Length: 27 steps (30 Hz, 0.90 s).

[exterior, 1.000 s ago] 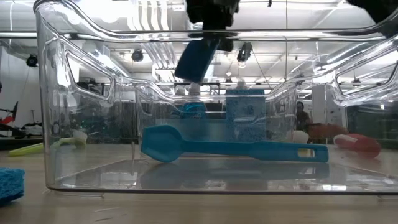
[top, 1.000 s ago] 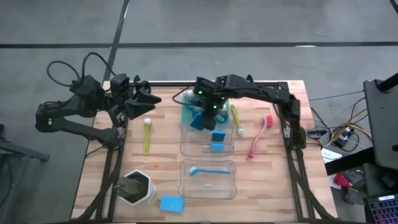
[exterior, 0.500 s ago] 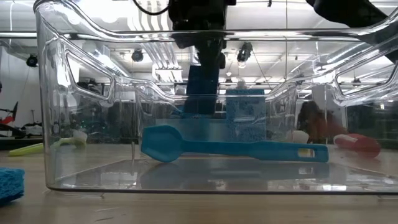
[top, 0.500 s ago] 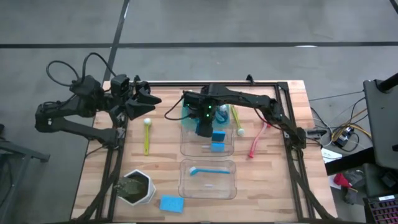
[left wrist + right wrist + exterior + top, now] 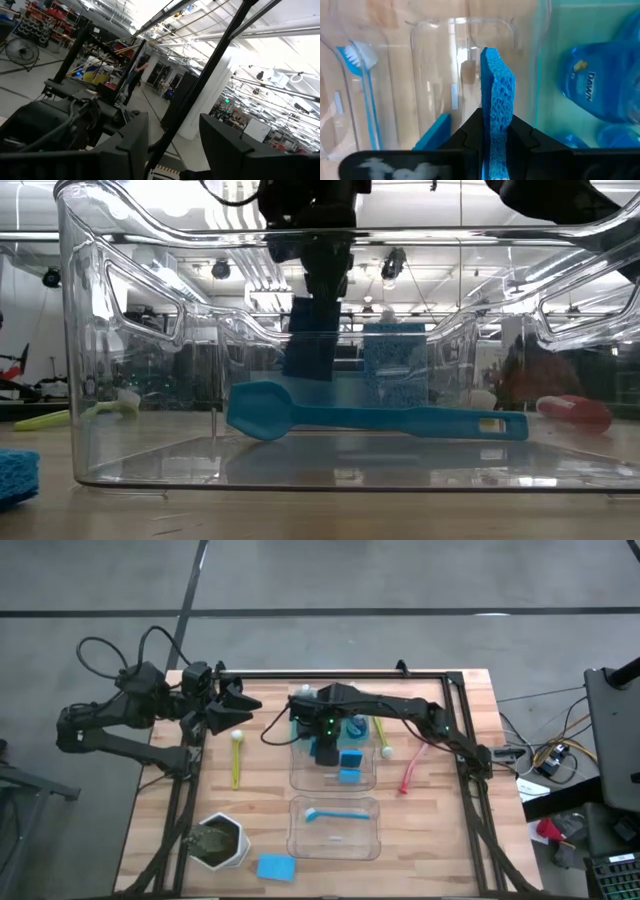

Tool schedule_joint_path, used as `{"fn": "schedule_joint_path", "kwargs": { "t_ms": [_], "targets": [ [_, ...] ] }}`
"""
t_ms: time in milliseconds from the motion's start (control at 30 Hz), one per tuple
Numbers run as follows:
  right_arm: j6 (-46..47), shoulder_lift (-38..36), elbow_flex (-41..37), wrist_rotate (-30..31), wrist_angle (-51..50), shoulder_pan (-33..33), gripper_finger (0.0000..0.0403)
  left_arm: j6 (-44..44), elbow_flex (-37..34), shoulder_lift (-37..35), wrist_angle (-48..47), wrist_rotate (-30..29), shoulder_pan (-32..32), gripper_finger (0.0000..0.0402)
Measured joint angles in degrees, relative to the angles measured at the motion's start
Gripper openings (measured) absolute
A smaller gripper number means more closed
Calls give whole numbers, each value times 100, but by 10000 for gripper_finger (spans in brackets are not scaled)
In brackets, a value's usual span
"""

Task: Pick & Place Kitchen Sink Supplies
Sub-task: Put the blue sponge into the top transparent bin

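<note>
As the right gripper (image 5: 325, 750), clamped on a bright blue rectangular sponge (image 5: 496, 102), sank into the clear plastic bin (image 5: 298, 777) at centre frame, release looked imminent; the left gripper (image 5: 238, 706) waited open, upper left.

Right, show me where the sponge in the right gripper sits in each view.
High view: the held sponge is mostly hidden under the right gripper, above the upper clear bin.
Low view: it hangs upright from the gripper, behind the blue brush.
Left wrist view: not in it.
Right wrist view: centre, edge-on, pinched between the dark fingers.
Shared landmark: the upper clear bin with two sponges already inside.
</note>
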Motion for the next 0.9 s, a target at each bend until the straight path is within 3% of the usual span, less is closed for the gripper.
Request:
{"fn": "schedule_joint_path", "kwargs": {
  "t_ms": [900],
  "targets": [
    [-213,406,2,292,166,80,48,20,0,0,-28,0,2,167]
  ]
}}
